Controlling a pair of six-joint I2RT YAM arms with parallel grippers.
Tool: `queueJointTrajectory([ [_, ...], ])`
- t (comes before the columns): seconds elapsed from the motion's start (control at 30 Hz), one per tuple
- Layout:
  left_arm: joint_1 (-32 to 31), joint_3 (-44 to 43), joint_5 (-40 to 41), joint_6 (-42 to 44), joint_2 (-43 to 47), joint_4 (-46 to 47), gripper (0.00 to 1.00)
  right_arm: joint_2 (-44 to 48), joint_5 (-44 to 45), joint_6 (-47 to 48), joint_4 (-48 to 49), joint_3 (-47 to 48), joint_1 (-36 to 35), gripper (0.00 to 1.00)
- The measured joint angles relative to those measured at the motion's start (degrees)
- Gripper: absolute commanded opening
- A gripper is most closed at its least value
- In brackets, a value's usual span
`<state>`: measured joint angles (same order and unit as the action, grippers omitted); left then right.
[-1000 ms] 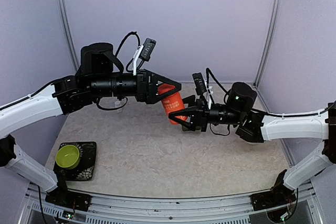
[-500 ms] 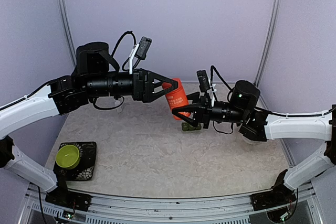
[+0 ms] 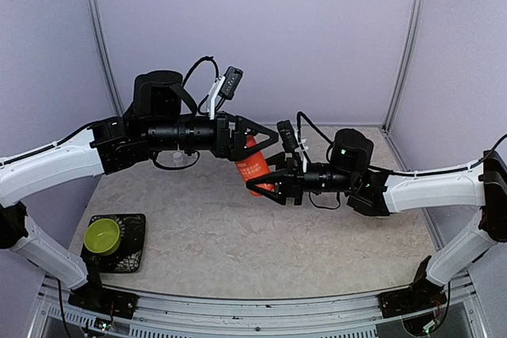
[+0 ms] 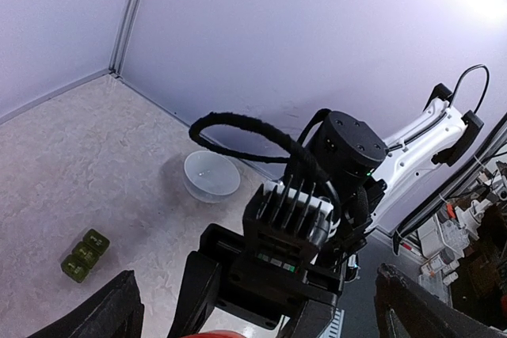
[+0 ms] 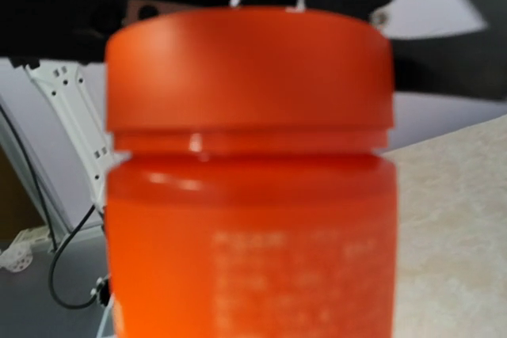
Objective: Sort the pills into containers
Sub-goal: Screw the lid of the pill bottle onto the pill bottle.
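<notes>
You are clamping the orange bottle (image 3: pixel 253 170) in the right gripper (image 3: pixel 257 184), left gripper (image 3: pixel 265 142) gaping empty at its cap (image 5: pixel 249 69); uncapping likely needs closing, twisting.

Orange bottle (image 5: pixel 249 195) fills centre frame, lid up, label print too blurred to read. Black hardware behind at top. Beige table (image 5: pixel 451 227) at right.

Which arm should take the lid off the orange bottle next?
Left, most likely. The left gripper stands open astride the lid end of the orange bottle, while the right gripper grips the bottle's body and is busy holding it.
</notes>
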<state>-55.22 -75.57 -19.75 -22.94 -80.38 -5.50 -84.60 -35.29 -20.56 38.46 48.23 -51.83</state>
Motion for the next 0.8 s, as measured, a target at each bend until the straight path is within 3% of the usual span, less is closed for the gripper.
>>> queueJointTrajectory([
  [0.47,-1.0,-1.6,0.1,1.0,-1.5,-0.4,0.99,-2.4,-0.9,0.1,1.9,1.9,-1.8,0.02],
  [0.8,-0.4,-1.0,-1.3,0.7,1.9,-0.5,0.99,5.4,3.9,1.9,-3.7,0.1,-1.1,0.01],
])
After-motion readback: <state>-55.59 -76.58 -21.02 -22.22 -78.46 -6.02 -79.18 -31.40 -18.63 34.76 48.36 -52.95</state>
